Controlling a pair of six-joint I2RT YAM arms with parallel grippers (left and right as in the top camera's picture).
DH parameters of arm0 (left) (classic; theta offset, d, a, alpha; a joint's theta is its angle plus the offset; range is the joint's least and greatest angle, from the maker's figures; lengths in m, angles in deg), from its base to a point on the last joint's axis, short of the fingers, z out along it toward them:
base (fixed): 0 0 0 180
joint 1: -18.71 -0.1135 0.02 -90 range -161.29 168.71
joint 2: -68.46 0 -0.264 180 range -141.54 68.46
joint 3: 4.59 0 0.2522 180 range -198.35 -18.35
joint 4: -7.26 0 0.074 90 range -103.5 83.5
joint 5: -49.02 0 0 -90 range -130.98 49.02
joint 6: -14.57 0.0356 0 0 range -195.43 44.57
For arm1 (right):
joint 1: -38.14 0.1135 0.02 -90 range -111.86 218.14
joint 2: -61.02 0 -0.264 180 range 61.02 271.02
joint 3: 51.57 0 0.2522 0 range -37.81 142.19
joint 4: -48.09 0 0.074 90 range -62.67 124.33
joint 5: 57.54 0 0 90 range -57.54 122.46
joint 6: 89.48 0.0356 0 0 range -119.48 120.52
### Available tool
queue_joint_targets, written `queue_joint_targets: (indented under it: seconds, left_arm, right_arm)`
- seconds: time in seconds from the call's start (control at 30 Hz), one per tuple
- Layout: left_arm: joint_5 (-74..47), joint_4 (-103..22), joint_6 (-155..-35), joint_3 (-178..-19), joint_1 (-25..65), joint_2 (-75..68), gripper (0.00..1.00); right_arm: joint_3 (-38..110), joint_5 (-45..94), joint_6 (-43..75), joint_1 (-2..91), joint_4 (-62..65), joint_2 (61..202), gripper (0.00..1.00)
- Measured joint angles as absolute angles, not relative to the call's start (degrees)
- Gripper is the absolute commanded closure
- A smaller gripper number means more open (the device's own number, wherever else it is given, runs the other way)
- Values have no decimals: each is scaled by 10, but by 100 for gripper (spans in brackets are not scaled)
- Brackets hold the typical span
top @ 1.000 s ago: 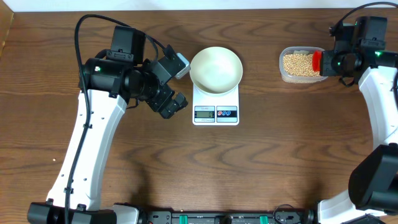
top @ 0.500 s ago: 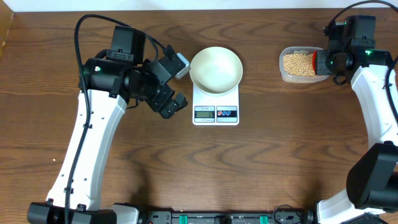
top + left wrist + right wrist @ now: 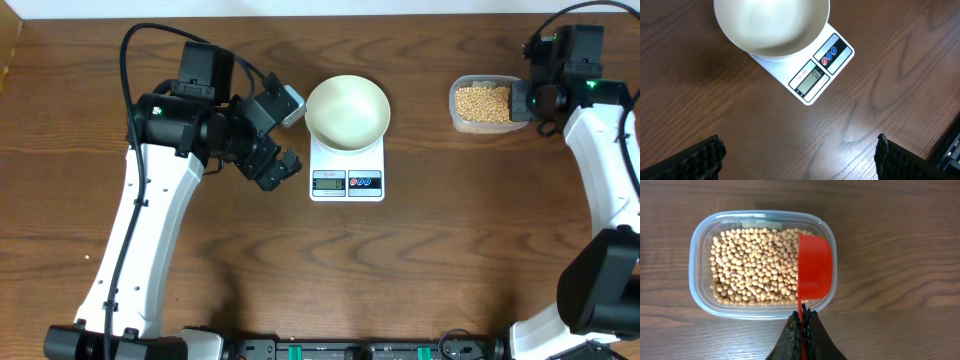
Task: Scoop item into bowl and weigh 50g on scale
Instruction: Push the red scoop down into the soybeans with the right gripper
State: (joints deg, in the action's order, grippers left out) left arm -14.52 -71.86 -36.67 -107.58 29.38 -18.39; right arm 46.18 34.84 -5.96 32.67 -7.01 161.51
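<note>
- The right hand, fingers pinched tight on the thin handle of a red scoop, has moved only slightly over the clear tub within the last second. From overhead the scoop, plain to see at the tub's end a moment ago, is now nearly hidden beneath the hand.
- The scoop's cup sits straight ahead of the fingertips, at the tub's near end and against the beans. Whether it has bitten into them cannot be told. The scooping stroke looks about to begin, with nothing carried yet.
- The left hand has not stirred. Its fingers stand spread as wide as they go and hold nothing (both tips frame bare wood in the wrist view).
- The white bowl sits empty on the scale, just ahead of the left hand and well off to the right hand's side.
- Between tub and bowl lies only open tabletop, so the carry looks unobstructed. The likelier snags are the tub's wall catching the scoop as it lifts and loose beans rolling off a heaped load.
</note>
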Motion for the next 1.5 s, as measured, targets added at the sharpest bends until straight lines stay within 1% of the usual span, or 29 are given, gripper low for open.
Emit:
queue_joint_targets:
  seconds: [0.47, 0.97, 1.13, 1.5]
  left_arm:
    - [-145, -718, -367, -1076, 294, -184, 2]
    - [-145, -719, -367, -1076, 294, -184, 2]
    - [-145, -719, -367, -1076, 294, -184, 2]
    - [-145, -719, -367, -1076, 294, -184, 2]
  right_arm:
    - [465, 330, -51, 339, -81, 1635, 99]
    - [469, 256, 46, 338, -81, 1669, 99]
    - [469, 219, 87, 321, -81, 1673, 99]
    - [469, 92, 148, 238, -86, 1677, 99]
